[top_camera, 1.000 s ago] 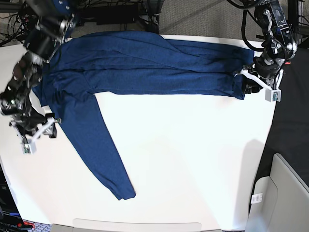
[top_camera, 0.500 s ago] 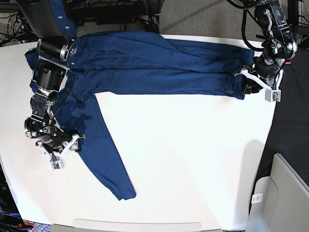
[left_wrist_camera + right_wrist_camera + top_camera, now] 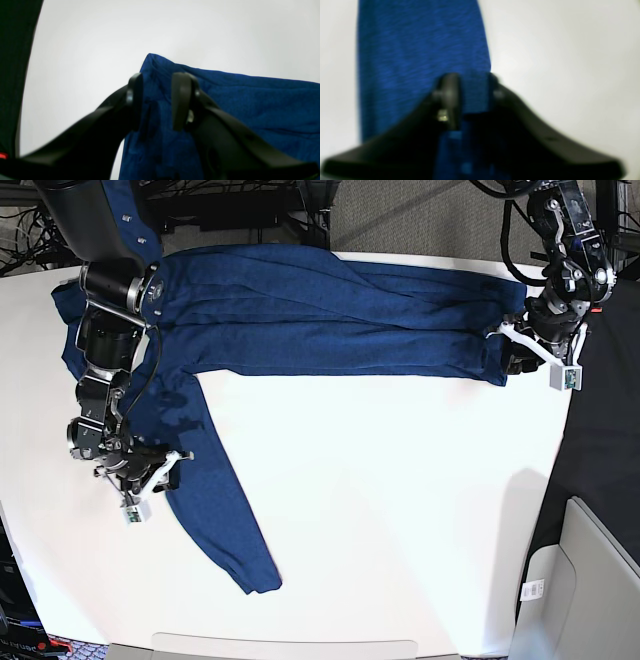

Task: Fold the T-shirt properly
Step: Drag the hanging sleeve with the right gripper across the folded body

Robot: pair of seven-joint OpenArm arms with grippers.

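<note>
My right gripper (image 3: pixel 160 470) sits on the edge of the sleeve (image 3: pixel 215 500), which runs down and away from the body of the shirt (image 3: pixel 320 310) spread along the far side of the table (image 3: pixel 400 500). In the right wrist view the fabric fills the gap between the jaws, near the sleeve's edge, so I judge I am closing on it, though the picture is blurred. My left gripper (image 3: pixel 515 350) is at the shirt's other end, at the table's edge; the left wrist view shows cloth between jaws set a little apart, and I take that as cloth lying below them, not a grip.

To do this well, I should make sure the pinch has the whole thickness of the sleeve, not one layer. Then lift only enough to clear the table and carry the sleeve up and across onto the body, laying it flat along the fold. The body shouldn't drag. Soft knit slips and bunches, so slow is better.
</note>
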